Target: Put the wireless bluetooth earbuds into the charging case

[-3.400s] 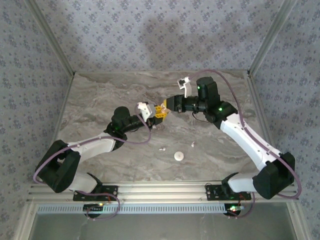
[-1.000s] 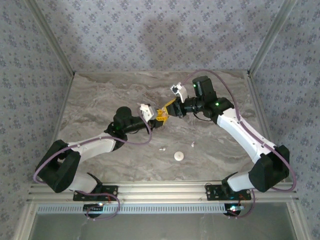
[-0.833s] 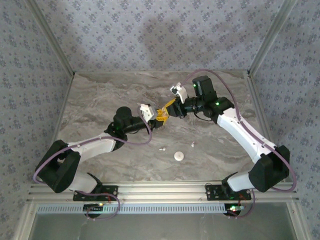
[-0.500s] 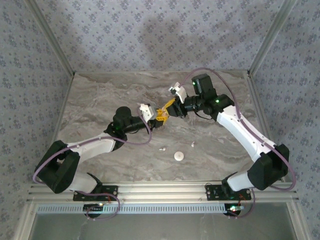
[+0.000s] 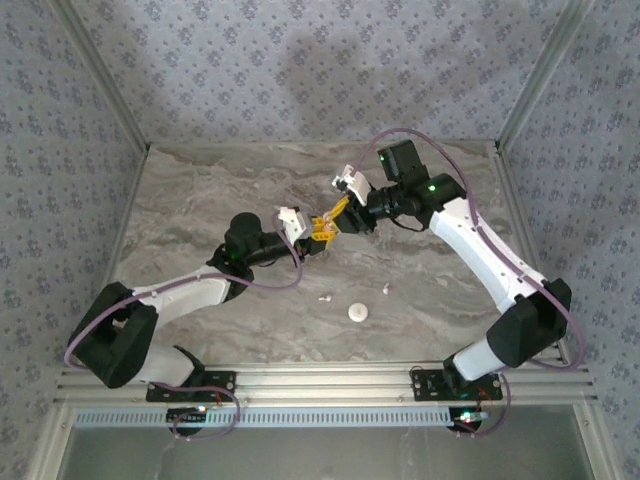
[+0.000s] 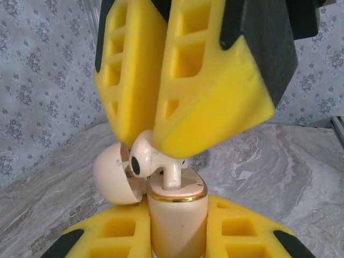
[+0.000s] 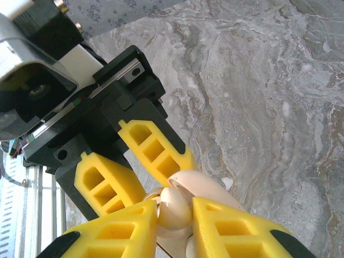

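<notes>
The right gripper (image 6: pixel 152 141) comes down from the top of the left wrist view with its 2 yellow fingers nearly together, pinching one white earbud (image 6: pixel 148 158) by its bud. The earbud's dark opening faces the lower left of that frame and its short stem points straight down. The stem's end meets the top of the charging case (image 6: pixel 177 220) just inside the case's gold rim, while the bud sits above the rim; how deep the stem has gone cannot be told. The left gripper (image 6: pixel 177 228) rises from the bottom edge of the same frame, its 2 yellow fingers pressed against either side of the cream case body and holding it upright. The case's rounded lid (image 6: pixel 114 180) hangs open to the left of the body, just below the right gripper's left-hand finger. In the right wrist view the same pale case and lid sit at the bottom centre between the 2 pairs of yellow fingers. In the top view the 2 grippers meet tip to tip a little above the frame's centre, over the grey marbled table (image 5: pixel 200 200). Below them, toward the lower middle of the frame, 2 more tiny white earbuds lie loose on the table, one (image 5: pixel 325 297) to the left and one (image 5: pixel 386 289) to the right, with a small round white object (image 5: pixel 358 312) between and slightly below them.
</notes>
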Controlling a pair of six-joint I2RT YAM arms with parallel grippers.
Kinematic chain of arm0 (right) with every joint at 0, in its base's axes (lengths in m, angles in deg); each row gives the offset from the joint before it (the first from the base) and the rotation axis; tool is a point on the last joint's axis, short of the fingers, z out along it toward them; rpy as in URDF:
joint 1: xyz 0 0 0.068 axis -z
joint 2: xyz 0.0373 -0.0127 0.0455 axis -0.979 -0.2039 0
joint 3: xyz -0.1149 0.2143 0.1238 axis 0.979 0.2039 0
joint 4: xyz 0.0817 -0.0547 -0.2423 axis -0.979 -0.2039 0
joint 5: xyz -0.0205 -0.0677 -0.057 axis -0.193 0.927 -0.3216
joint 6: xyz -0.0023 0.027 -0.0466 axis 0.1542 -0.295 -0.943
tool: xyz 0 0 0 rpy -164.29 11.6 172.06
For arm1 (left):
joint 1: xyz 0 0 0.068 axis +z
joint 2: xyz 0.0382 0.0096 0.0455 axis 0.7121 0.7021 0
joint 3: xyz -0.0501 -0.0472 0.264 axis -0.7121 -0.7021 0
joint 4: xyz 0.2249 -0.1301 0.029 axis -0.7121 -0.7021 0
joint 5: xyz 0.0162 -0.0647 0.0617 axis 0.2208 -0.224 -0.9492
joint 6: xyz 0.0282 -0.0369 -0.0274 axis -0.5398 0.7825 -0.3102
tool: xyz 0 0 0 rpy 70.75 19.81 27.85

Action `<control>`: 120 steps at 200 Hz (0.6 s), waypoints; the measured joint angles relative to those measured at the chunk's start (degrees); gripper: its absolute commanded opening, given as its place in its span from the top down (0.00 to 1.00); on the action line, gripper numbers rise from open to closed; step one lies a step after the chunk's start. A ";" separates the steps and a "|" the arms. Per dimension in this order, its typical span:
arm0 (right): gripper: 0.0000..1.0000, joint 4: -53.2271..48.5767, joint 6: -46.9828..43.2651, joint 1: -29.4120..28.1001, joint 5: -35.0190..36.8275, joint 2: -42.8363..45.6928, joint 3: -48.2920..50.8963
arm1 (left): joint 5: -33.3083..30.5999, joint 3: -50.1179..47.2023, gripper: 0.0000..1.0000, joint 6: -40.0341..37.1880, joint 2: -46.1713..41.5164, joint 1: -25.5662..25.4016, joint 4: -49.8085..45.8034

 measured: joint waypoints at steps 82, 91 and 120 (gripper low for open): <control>0.79 -1.55 -8.79 -0.04 0.52 -0.31 -0.39 | -0.02 0.33 0.89 -0.13 -0.02 0.00 -0.04; 0.79 -1.14 -9.99 -0.15 0.55 -0.13 -0.22 | 0.00 0.33 0.89 -0.24 -0.02 0.00 -0.02; 0.81 -0.74 -14.05 -0.31 0.61 0.20 -0.02 | 0.00 0.33 0.89 -0.46 -0.20 0.00 -0.02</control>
